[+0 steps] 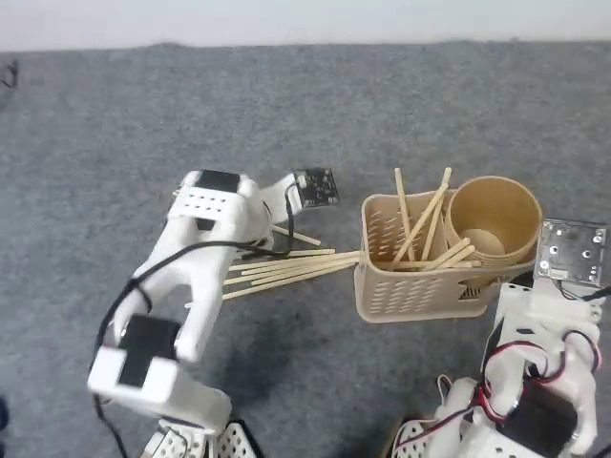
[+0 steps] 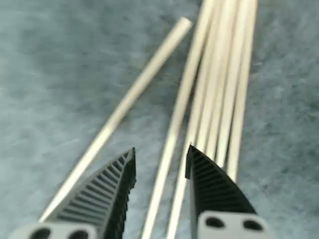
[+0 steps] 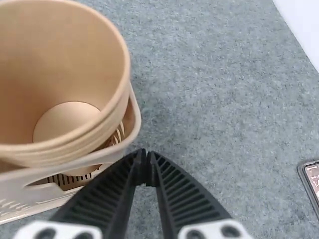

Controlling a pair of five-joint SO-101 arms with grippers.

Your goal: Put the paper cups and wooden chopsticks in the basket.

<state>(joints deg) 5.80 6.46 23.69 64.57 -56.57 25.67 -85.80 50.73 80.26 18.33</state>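
Your left claw point(image 2: 160, 152) hangs low over the grey carpet point(image 1: 286, 105) with its two black ribbed jaws apart. The loose pale wooden chopsticks point(image 2: 219, 99) lie flat on the carpet right under it. One stick of that bunch runs up through the gap between the jaws, and the others pass close beside and under one jaw. A single stray chopstick point(image 2: 134, 94) lies at an angle apart from the bunch and passes outside the other jaw. You cannot tell from the left wrist view whether the jaws touch any stick.

In the high view the bunch points toward the beige slotted plastic basket point(image 1: 382, 286), and its far ends reach the basket's wall. More chopsticks point(image 1: 420, 224) already stand tilted inside the basket, next to the stacked tan paper cups point(image 1: 492, 219) that sit upright in its other end.

Your right claw point(image 3: 145, 155) has its jaws pressed together with nothing between them. It sits just outside the basket's rim, on the side where the cups stand, close to the wall but apart from it.

A flat dark-edged object point(image 3: 311, 179) lies on the carpet at the edge of the right wrist view. It carries faint marks, too small to read.
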